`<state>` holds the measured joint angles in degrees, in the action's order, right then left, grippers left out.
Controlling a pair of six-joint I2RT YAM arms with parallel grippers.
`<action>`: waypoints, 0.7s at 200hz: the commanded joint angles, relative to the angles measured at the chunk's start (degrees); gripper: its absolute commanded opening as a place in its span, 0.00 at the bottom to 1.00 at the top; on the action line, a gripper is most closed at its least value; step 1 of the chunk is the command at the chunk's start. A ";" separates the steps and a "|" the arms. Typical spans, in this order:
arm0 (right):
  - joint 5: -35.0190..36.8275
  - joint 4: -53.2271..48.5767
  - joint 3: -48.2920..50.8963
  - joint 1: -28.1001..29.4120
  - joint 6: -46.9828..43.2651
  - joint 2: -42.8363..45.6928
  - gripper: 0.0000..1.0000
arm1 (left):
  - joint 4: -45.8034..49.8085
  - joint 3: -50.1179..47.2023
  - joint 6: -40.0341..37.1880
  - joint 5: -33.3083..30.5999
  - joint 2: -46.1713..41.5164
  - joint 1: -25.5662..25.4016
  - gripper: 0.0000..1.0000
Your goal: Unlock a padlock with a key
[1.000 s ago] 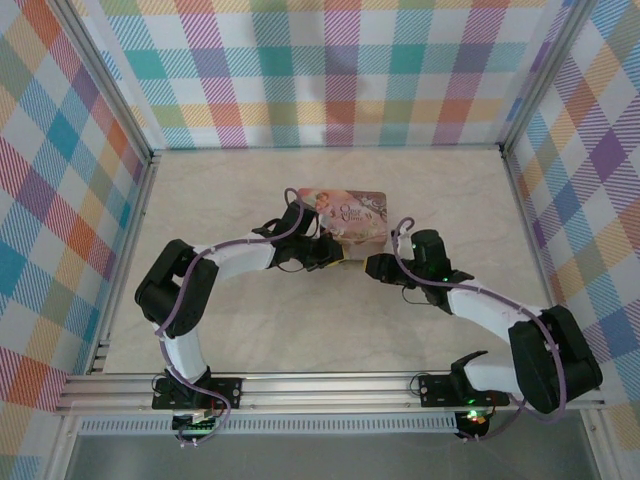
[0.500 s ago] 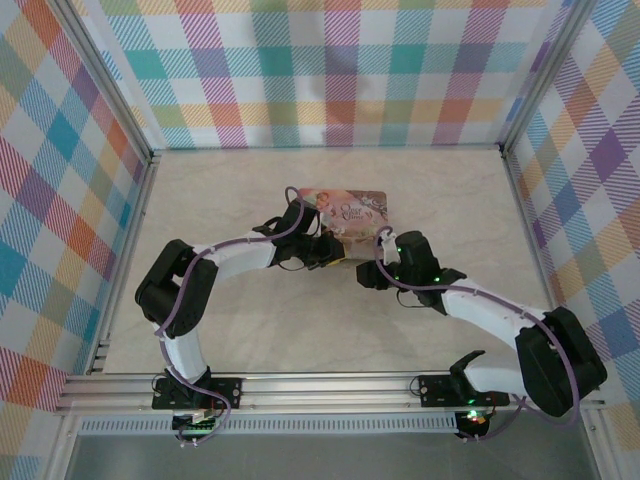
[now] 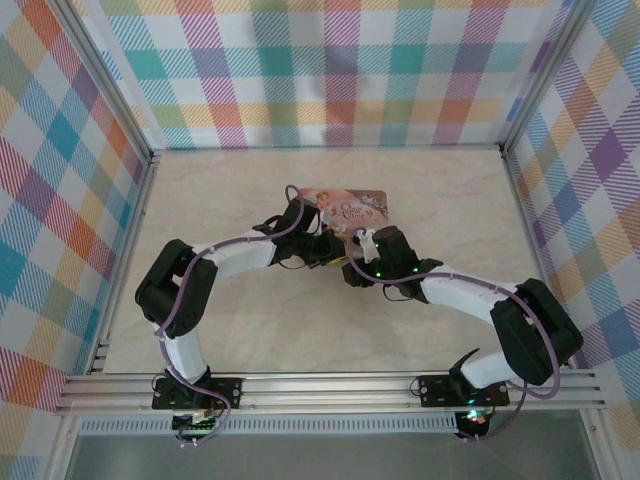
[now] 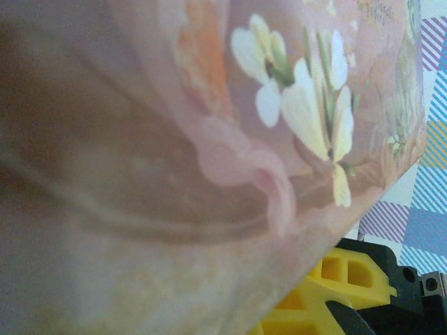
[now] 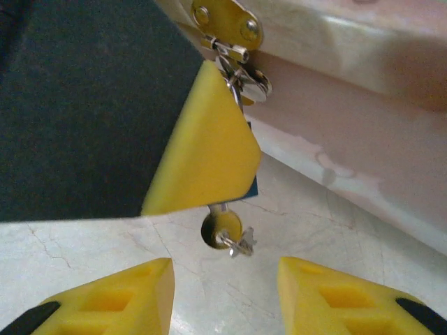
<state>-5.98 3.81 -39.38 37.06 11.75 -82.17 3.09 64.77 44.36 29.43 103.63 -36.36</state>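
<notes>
Left pincer (image 3: 333,251) is clamped tight on the blue padlock (image 5: 253,185), which hangs from the hasp (image 5: 222,19) on the pink tin (image 5: 363,118). The key (image 5: 225,229) juts below it. Right pincer (image 5: 225,271) gapes empty just underneath.

Counted: one tin (image 3: 352,210), one padlock (image 5: 253,186), one key (image 5: 224,227), two claws.
One left claw (image 3: 338,257) and one right claw (image 5: 223,293), on two arms, over a single counter (image 3: 450,200).

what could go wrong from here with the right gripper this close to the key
The key is tiny and sits just below the padlock; the open right gripper could knock it aside instead of pinching it. The padlock seems to hang on the hasp of the tin, so twisting may drag the tin.
</notes>
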 commanded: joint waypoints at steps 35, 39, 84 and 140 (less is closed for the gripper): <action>4.17 1.07 -2.70 1.19 -4.07 -2.07 0.43 | -0.17 2.55 0.16 2.40 -1.07 -0.64 0.02; 4.42 0.96 -2.83 1.30 -4.30 -2.16 0.43 | -0.19 2.50 0.13 2.39 -0.99 -0.64 0.03; 5.63 -0.26 -4.86 2.14 -6.19 -3.67 0.43 | -0.45 2.51 0.28 2.44 -0.89 -0.64 0.02; 6.07 -1.27 -6.50 2.75 -7.49 -4.99 0.40 | -0.63 2.55 0.28 2.74 -0.99 -0.64 0.02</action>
<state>-0.47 3.31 -43.72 39.20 6.26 -86.30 3.11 64.77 44.34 29.82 103.63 -36.36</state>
